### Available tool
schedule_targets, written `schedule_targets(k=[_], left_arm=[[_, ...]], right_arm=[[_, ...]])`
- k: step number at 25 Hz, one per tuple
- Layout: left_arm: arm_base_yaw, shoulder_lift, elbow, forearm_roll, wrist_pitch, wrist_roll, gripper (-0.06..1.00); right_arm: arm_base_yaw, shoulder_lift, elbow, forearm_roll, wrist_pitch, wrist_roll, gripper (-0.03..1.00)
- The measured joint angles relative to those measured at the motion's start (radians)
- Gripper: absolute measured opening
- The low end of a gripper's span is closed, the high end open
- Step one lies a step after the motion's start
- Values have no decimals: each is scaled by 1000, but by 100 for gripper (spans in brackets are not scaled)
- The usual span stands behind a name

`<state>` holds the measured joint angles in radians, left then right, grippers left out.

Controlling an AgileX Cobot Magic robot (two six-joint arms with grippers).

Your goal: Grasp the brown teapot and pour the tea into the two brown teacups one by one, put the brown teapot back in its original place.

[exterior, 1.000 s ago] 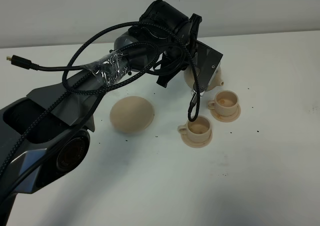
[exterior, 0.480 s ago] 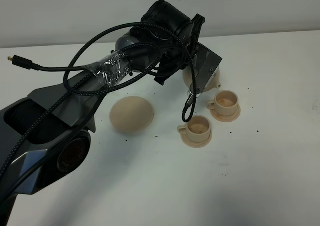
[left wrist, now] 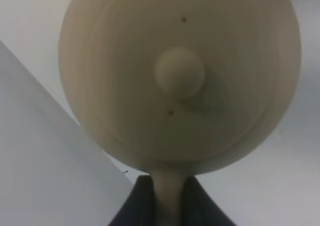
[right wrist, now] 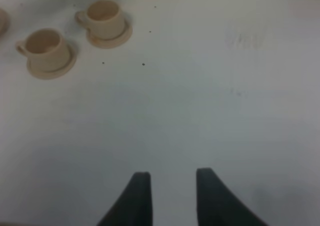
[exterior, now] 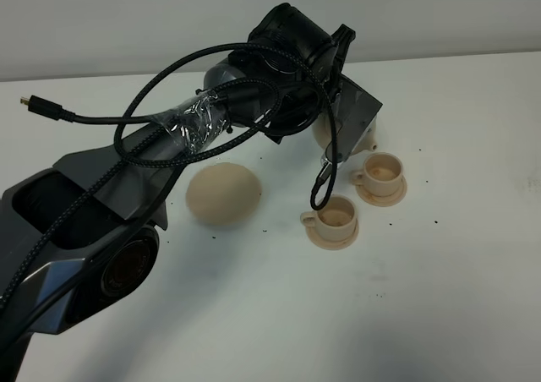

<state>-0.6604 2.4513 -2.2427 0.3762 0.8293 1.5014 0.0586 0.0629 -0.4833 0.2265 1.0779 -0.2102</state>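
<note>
1. Teapot [left wrist: 180,76]: round pale ceramic. In the high view it sits upper right of centre, just above and left of the cups, and only a sliver of it [exterior: 368,137] shows.
2. Left gripper [left wrist: 167,208]: its fingers [left wrist: 134,211] are pinched on the teapot's handle [left wrist: 167,193], one on each side, with no gap to spare.
3. Right gripper [right wrist: 172,198]: the jaws are parted with nothing between them, over bare table [right wrist: 210,101], well apart from the crockery.
4. Lower cup [exterior: 338,214] and upper cup [exterior: 382,171]: they stand upright right of centre, near each other but not touching.
5. Plate [exterior: 223,193]: it lies bare at centre left, well apart from the teapot.
6. Handling, judged:
   - The teapot is rigid, brittle and likely smooth-glazed, so it is prone to slip.
   - It will be heavier if filled.
   - Its weight hangs off to one side of the narrow handle, so the pot may swing in the grip.
   - The handle is the only sensible hold.
   - The lid knob [left wrist: 179,72] looks loose-fitting and could drop in a steep tilt.
7. Hidden or unclear:
   - The arm and camera bracket [exterior: 353,111] cover most of the teapot in the high view.
   - The tilt of the teapot and the spout tip cannot be read.
   - Whether either cup holds tea is too small to tell.
   - The left wrist view is blurred and cuts off the teapot's rim.
   - A cable [exterior: 127,133] crosses the arm.
</note>
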Motion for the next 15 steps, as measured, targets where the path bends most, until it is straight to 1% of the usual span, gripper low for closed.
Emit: schedule_targets(k=[5,11,15], left_arm=[[-22,5,0,46,-1,-14,12],[-29,24,0,51,0,-22,12],[-30,27,0,80,-1,-50,12]], right_arm=[[0,0,0,0,0,0,24],[0,0,0,0,0,0,24],[0,0,0,0,0,0,24]])
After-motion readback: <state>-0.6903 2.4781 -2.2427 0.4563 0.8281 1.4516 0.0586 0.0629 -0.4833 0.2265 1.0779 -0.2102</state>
